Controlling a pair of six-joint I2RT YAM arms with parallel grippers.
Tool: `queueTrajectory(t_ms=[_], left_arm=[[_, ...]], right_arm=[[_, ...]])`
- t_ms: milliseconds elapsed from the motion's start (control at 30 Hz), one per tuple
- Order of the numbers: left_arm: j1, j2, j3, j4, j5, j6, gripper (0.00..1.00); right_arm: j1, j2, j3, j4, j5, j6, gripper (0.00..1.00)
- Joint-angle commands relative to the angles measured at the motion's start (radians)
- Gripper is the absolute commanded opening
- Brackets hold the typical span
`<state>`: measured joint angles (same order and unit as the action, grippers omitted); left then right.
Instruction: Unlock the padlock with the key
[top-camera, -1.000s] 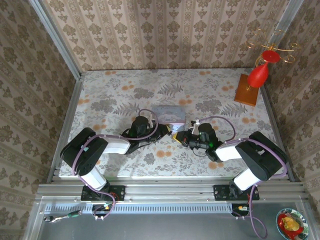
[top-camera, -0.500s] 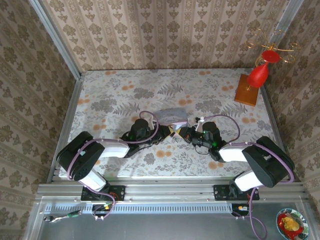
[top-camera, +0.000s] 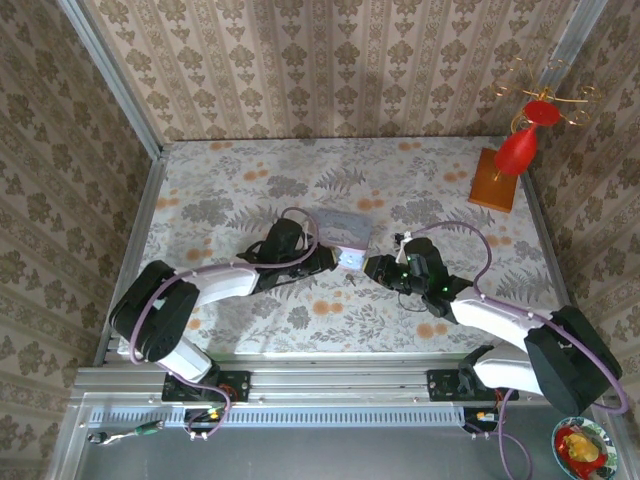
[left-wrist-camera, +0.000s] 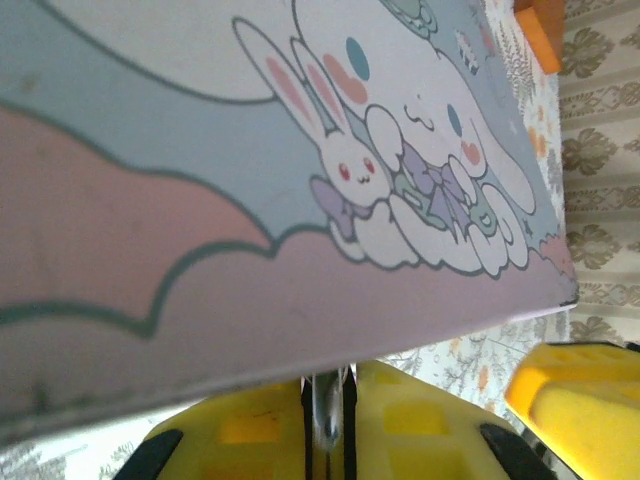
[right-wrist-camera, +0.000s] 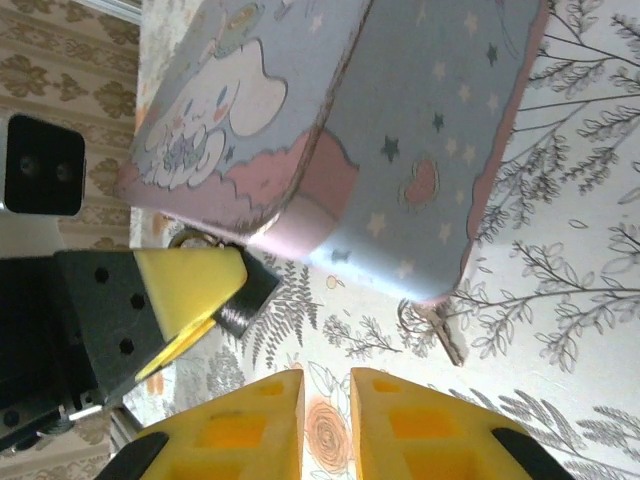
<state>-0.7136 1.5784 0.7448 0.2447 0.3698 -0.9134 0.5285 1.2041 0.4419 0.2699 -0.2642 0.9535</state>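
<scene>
Noted right elbow (top-camera: 572, 362) swung toward lower right since earlier frame. At frame centre: padlock (right-wrist-camera: 248, 300) clamped in left gripper (top-camera: 347, 260), just beside cartoon tin (top-camera: 338, 226); right gripper (right-wrist-camera: 327, 385) narrowly parted. Floral tablecloth (top-camera: 230, 180), damask-papered walls (top-camera: 330, 70).

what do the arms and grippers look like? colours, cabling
The left arm and right arm have white links, black joint housings and purple cables looping outside. The left gripper and right gripper have black bodies and blocky yellow fingers with square recesses.
</scene>
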Motion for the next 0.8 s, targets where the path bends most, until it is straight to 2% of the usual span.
queueTrajectory(t_ms=[0, 200, 333, 500, 767], left_arm=[[0.028, 0.057, 0.075, -0.048, 0.029, 0.085, 0.05], [0.047, 0.136, 0.170, -0.158, 0.005, 0.173, 0.06], [0.061, 0.178, 0.177, -0.173, 0.001, 0.195, 0.07], [0.080, 0.187, 0.163, -0.177, 0.006, 0.209, 0.11], [0.085, 0.116, 0.111, -0.190, -0.007, 0.228, 0.32]], right_arm=[[0.010, -0.056, 0.021, -0.164, 0.054, -0.059, 0.24], [0.021, -0.087, 0.053, -0.347, 0.127, -0.160, 0.27], [0.080, -0.023, 0.097, -0.376, 0.140, -0.223, 0.28], [0.182, 0.103, 0.231, -0.459, 0.207, -0.310, 0.31], [0.186, 0.305, 0.387, -0.550, 0.267, -0.413, 0.32]])
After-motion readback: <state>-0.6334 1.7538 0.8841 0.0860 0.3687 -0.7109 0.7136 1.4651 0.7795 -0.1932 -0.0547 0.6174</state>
